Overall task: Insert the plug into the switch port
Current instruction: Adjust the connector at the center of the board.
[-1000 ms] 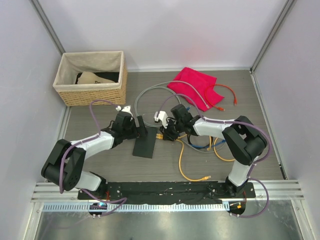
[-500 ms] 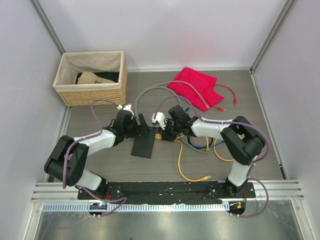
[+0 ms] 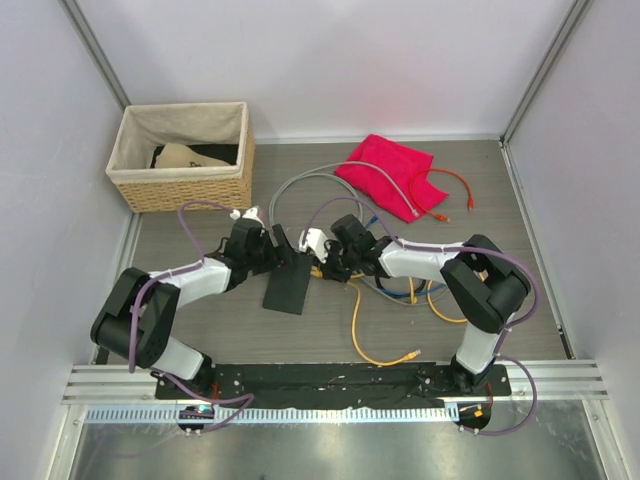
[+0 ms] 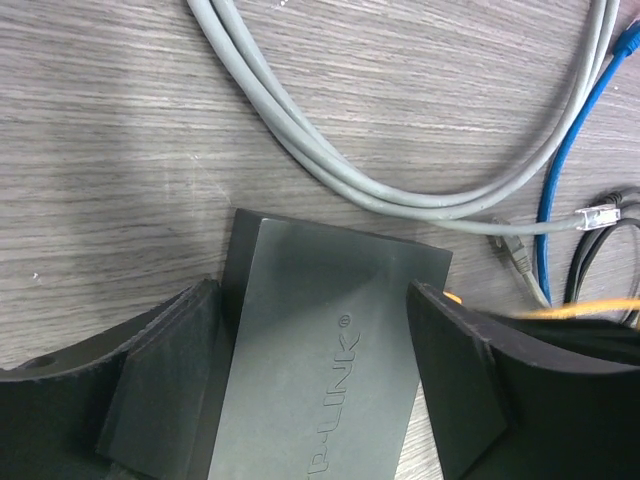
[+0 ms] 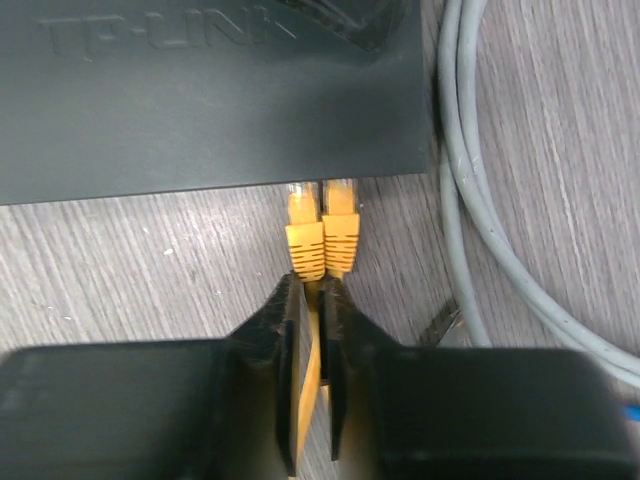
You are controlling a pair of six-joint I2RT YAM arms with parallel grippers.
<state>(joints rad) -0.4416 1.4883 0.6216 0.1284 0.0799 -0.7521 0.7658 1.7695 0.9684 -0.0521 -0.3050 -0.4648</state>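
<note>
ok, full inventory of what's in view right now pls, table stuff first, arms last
switch: 1, dark grey, table centre
yellow plugs: 2, yellow, side by side at the switch's edge
yellow cable: count unclear, yellow, from the plugs into the tangle right of the switch
grey cable: two strands, grey, looping on the far side of the switch
blue cable: 1, blue, in the tangle
red cable: 1, orange-red, beside the cloth
cloth: 1, red, far side, right of centre
basket: 1, wicker, pale liner, far left corner
left gripper: 1, black, jaws wide either side of the switch
right gripper: 1, black, closed on the yellow cable just behind the plugs
</note>
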